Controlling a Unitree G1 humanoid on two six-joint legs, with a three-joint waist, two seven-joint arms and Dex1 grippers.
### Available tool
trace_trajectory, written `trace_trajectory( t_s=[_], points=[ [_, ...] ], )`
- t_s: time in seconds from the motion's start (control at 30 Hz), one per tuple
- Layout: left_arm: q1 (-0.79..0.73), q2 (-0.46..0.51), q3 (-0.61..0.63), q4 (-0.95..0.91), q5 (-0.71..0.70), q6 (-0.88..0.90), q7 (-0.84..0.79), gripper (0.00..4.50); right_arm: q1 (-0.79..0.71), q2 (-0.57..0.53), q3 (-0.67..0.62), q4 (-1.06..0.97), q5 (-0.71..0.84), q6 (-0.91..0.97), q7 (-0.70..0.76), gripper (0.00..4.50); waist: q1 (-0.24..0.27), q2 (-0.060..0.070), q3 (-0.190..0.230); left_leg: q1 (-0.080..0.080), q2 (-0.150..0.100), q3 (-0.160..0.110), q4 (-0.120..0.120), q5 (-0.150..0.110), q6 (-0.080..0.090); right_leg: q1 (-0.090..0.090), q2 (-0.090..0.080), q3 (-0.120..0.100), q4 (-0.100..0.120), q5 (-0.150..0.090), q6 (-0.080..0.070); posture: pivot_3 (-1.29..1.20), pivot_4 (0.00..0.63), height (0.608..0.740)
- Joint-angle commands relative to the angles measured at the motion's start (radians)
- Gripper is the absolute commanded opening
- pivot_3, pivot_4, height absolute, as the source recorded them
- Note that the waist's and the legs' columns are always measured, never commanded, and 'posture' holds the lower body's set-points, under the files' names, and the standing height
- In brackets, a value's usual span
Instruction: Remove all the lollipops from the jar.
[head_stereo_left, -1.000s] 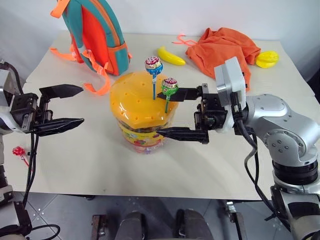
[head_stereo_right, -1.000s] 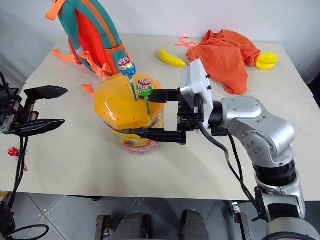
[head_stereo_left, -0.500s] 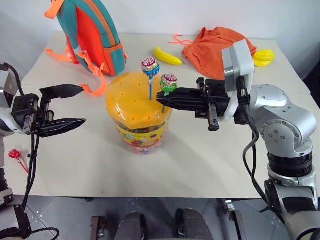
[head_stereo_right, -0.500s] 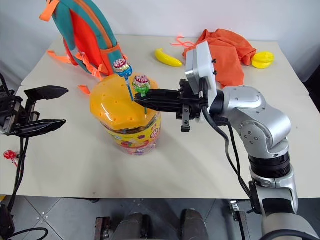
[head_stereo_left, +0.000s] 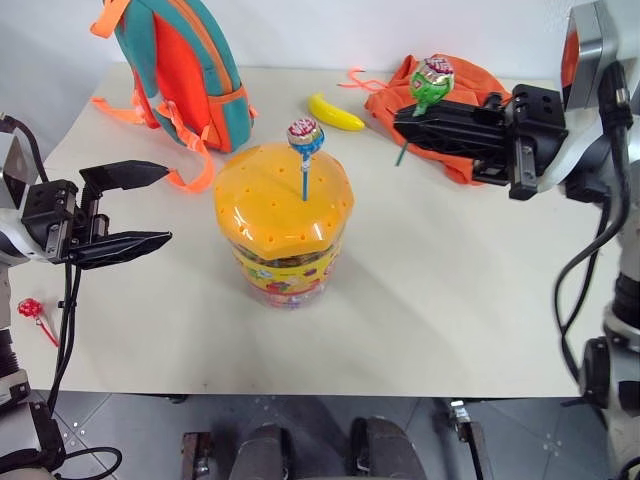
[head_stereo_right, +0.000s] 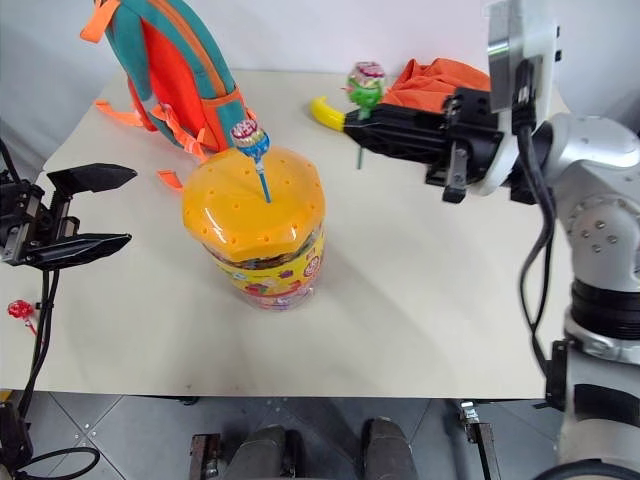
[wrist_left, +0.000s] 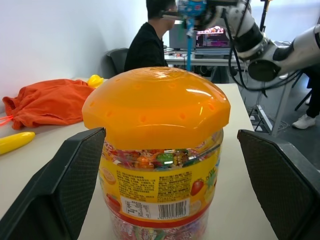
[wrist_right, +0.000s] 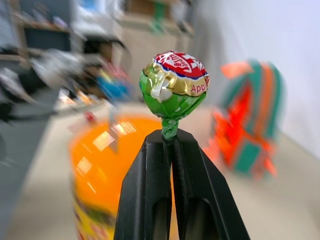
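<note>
The wide cream counter (head_stereo_left: 420, 310) carries everything. Near its far left corner stands a teal and orange fabric backpack (head_stereo_left: 185, 65), and toward the far right corner lies a crumpled orange cloth (head_stereo_left: 445, 100) with a yellow plastic banana (head_stereo_left: 337, 112) beside it. In the middle of the counter stands the squat clear plastic jar (head_stereo_left: 285, 225) with a domed orange-yellow lid full of small holes.

The right pincer (head_stereo_left: 412, 117) is raised above the counter, between the jar and the orange cloth. Its two black fingers are fully closed on the thin stick of the green-wrapped lollipop (head_stereo_left: 432, 78), which is clear of the lid. The left pincer (head_stereo_left: 150, 208) hovers near the left edge, beside the jar and not touching it, with its fingers spread wide and holding nothing.

The blue-wrapped lollipop (head_stereo_left: 304, 136) stands upright in a hole of the lid. The red-wrapped lollipop (head_stereo_left: 33, 310) lies on the counter at the near left edge.

The step in hand seems to be putting the green lollipop down. I think it is best to lower it over a free part of the counter away from the jar, and to open the fingers only when the stick is close to the surface, so it does not bounce or roll off.
</note>
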Motion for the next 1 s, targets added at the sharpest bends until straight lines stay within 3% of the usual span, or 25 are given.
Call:
trace_trajectory(
  t_s=[0.03, 0.3, 0.57, 0.67, 0.87, 1.0],
  points=[
    [-0.003, 0.034, 0.032, 0.005, -0.026, -0.001, -0.016, 4.5, 0.046, -0.146, 0.074, 0.106, -0.115, 0.133, 0.007, 0.03, 0.001, -0.001, 0.0, 0.0, 0.0, 0.0, 0.0, 0.0, 0.0, 0.0, 0.0, 0.0, 0.0, 0.0, 0.0, 0.0, 0.15, 0.74],
    [0.063, 0.072, 0.107, -0.004, -0.023, 0.01, 0.033, 4.5, 0.194, -0.172, 0.242, 0.291, -0.396, 0.105, -0.073, 0.03, -0.002, 0.0, 0.0, 0.0, 0.0, 0.006, -0.001, 0.0, 0.0, -0.002, -0.002, 0.0, -0.002, 0.0, 0.0, 0.0, 0.15, 0.74],
    [0.151, 0.149, 0.187, 0.048, 0.011, -0.017, 0.023, 4.5, 0.158, -0.068, 0.286, 0.496, -0.547, 0.15, -0.176, 0.03, -0.004, 0.0, 0.0, 0.0, 0.001, 0.007, -0.001, 0.0, 0.0, -0.003, -0.002, 0.0, -0.002, 0.0, 0.0, 0.0, 0.15, 0.74],
    [0.169, 0.149, 0.198, 0.032, -0.003, -0.011, 0.032, 4.5, 0.149, -0.046, 0.275, 0.54, -0.571, 0.146, -0.184, 0.72, 0.002, 0.0, 0.0, 0.0, 0.0, 0.007, -0.001, 0.0, 0.0, -0.002, -0.002, 0.0, -0.002, 0.0, 0.0, 0.0, 0.15, 0.74],
    [0.192, 0.137, 0.206, -0.006, -0.024, 0.002, 0.055, 4.5, 0.203, -0.08, 0.231, 0.446, -0.547, 0.122, -0.098, 2.68, 0.001, 0.0, 0.0, -0.001, 0.0, 0.006, -0.001, 0.0, 0.001, -0.002, -0.003, -0.001, -0.002, 0.0, 0.0, 0.0, 0.15, 0.74],
    [0.183, 0.138, 0.194, -0.008, -0.029, 0.008, 0.062, 4.5, 0.247, -0.144, 0.099, 0.315, -0.451, 0.057, 0.036, 4.04, 0.001, 0.001, 0.001, -0.001, 0.0, 0.007, -0.001, 0.0, 0.001, -0.002, -0.003, -0.001, -0.003, 0.0, 0.0, 0.0, 0.15, 0.74]
  ],
)
